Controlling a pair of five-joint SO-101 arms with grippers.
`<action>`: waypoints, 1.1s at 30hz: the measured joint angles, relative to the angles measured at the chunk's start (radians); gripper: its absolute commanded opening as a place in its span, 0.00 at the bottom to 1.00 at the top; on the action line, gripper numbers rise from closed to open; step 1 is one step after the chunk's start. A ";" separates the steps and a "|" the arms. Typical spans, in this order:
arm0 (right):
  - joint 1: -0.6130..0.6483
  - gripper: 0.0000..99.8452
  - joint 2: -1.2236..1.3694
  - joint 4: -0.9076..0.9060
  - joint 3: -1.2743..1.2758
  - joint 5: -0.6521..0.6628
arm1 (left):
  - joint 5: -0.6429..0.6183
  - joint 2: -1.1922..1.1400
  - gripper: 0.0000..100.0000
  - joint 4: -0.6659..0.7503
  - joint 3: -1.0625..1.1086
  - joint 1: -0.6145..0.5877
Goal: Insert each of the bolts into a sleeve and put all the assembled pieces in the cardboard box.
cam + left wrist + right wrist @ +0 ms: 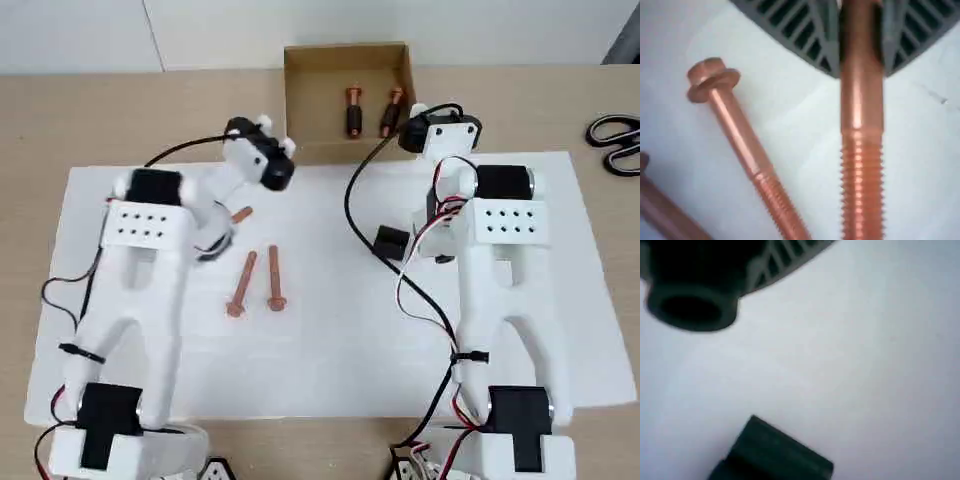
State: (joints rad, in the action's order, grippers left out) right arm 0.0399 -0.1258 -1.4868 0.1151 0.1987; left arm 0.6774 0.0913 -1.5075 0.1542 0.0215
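Left wrist view: a copper bolt is clamped between the jaws of the left gripper, its threaded end protruding over the white sheet. A second bolt and a third bolt are laid side by side on the sheet. A black sleeve is gripped by the right gripper, with a spare sleeve just beside it. Two assembled pieces are seen inside the cardboard box on the worktop.
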 measured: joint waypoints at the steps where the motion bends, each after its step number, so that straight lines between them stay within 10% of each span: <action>1: 0.000 0.00 0.000 0.000 0.000 0.000 | 0.058 0.000 0.01 0.000 0.000 -0.012; 11: 0.000 0.00 0.000 0.000 0.000 0.000 | 0.629 0.000 0.01 0.006 0.008 -0.058; 23: 0.000 0.00 0.000 0.000 0.000 0.000 | 0.635 0.000 0.01 0.580 0.319 -0.051; 33: 0.000 0.00 0.000 0.000 0.000 0.000 | 0.635 0.000 0.01 0.726 0.457 -0.031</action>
State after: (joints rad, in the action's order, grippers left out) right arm 0.0399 -0.1258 -1.4868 0.1151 0.1987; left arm 1.3126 0.0913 -0.7818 0.6114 -0.0092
